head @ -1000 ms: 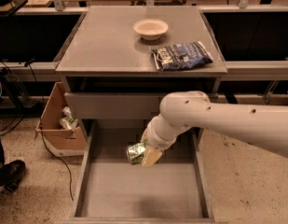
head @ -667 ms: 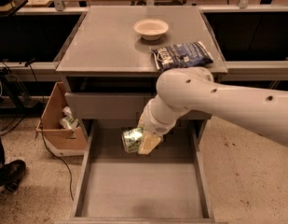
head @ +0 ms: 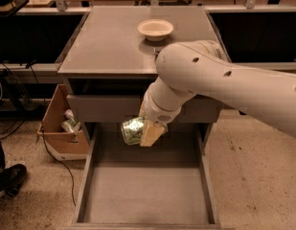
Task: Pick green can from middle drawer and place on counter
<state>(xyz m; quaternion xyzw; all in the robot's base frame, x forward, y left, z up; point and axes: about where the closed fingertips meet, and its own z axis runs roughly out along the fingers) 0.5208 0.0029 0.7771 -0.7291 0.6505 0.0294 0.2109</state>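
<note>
The green can (head: 132, 130) is a shiny green-and-silver drink can held in my gripper (head: 142, 131), in the air above the open middle drawer (head: 142, 195) and just in front of the closed drawer front above it. A tan finger (head: 152, 133) presses the can's right side. The white arm comes in from the right and hides the right part of the counter (head: 109, 42). The drawer's grey floor shows nothing on it.
A white bowl (head: 155, 29) stands on the counter near its back. A cardboard box (head: 61, 126) with pale cans sits on the floor left of the cabinet. Cables lie on the floor at the left. Wooden tables stand behind.
The gripper has lifted the can up and out of the drawer, toward the counter's front edge. The arm has swung over the counter and now hides the dark blue bag.
</note>
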